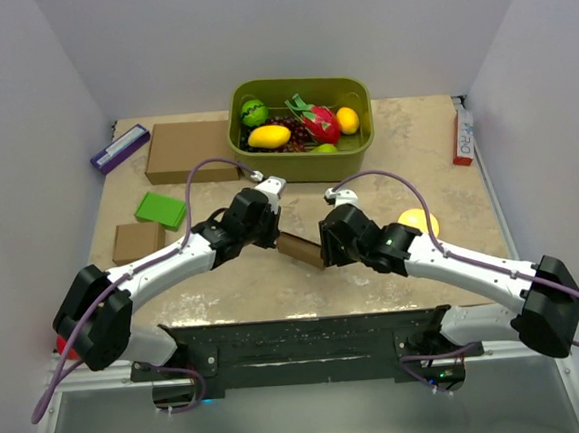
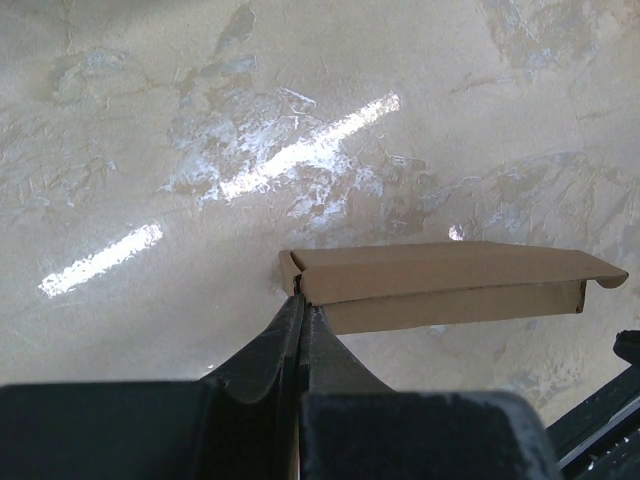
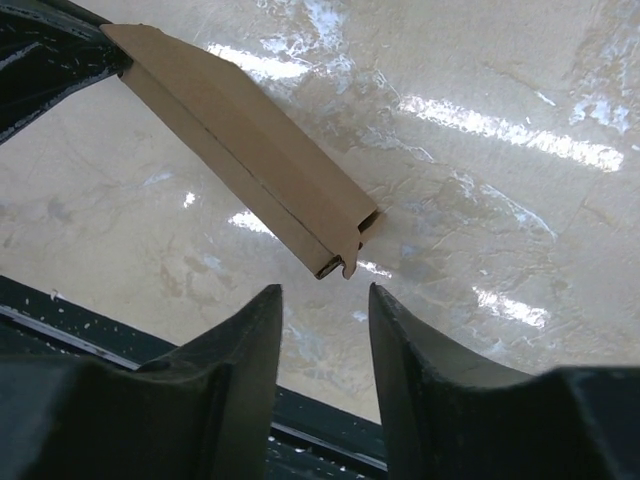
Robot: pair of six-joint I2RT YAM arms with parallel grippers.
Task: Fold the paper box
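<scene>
Cardboard of the paper box (image 1: 297, 248) shows as a flat, folded brown strip at the middle of the table (image 1: 416, 166), between the two arms where they meet. The left gripper (image 1: 274, 238) has its jaws pressed together on the box's left end. In the left wrist view the left gripper (image 2: 300, 298) pinches one corner, and the paper box (image 2: 440, 285) runs off to the right with a flap sticking out at its far end. The box is held clear of the table beneath it.

The right gripper (image 1: 322, 252) sits at the box's other end. In the right wrist view the right gripper (image 3: 325, 292) has its fingers (image 3: 250, 340) moderately apart with nothing between them. The near end of the paper box (image 3: 240, 150) lies just beyond their tips, apart from both.

At the back of the table stands a green tub (image 1: 301, 170) holding toy fruit (image 1: 292, 126). To its left lies a large brown carton (image 1: 189, 149), with a purple and white packet (image 1: 119, 148) further left. A green pad (image 1: 161, 209) and a small brown carton (image 1: 136, 241) lie near the left arm. A yellow ball (image 1: 417, 219) sits just behind the right arm, and a red and white packet (image 1: 462, 135) lies by the right wall.
</scene>
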